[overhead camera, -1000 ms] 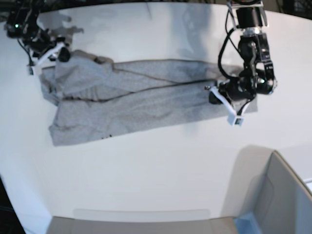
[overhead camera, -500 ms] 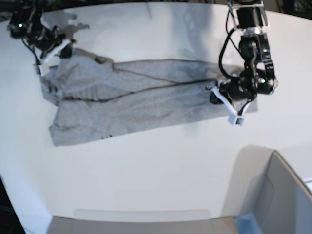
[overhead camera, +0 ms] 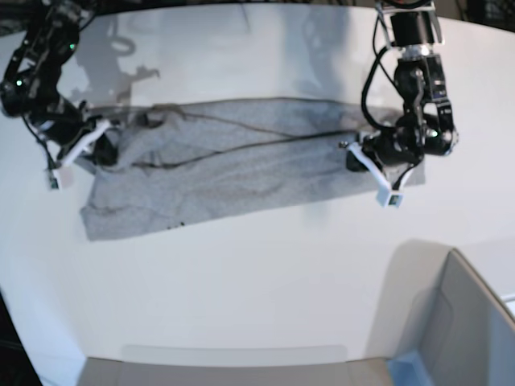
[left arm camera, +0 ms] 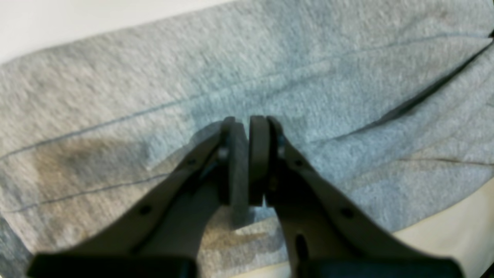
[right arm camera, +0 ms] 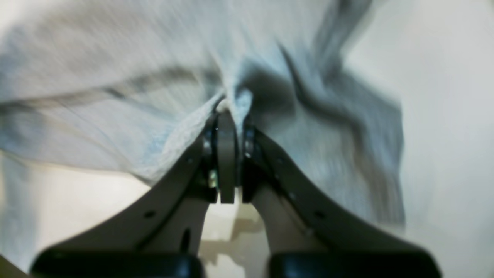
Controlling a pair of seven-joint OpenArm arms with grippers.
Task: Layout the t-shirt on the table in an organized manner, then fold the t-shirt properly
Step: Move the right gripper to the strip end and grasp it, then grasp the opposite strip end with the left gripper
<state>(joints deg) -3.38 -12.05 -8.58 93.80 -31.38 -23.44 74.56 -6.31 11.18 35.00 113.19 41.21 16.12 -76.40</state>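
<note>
The right gripper (right arm camera: 227,116) has its jaws pressed together on a pinched ridge of grey cloth, a fold of the t-shirt (overhead camera: 233,161) bunched up between the pads; in the base view this gripper (overhead camera: 95,146) sits at the shirt's end nearest the table's left edge, with the fabric gathered and drawn towards it. The left gripper (left arm camera: 249,127) stands with its pads nearly together, only a thin slit between them, held in the air above the grey knit; whether any cloth is caught in that slit cannot be told. In the base view it (overhead camera: 372,165) hovers above the shirt's opposite end, towards the table's right side. The t-shirt lies stretched long between the two arms across the far half of the white table (overhead camera: 241,273), wrinkled with dark creases running along its length. A grey bin (overhead camera: 467,330) stands at the table's near right corner, well apart from the shirt.
</note>
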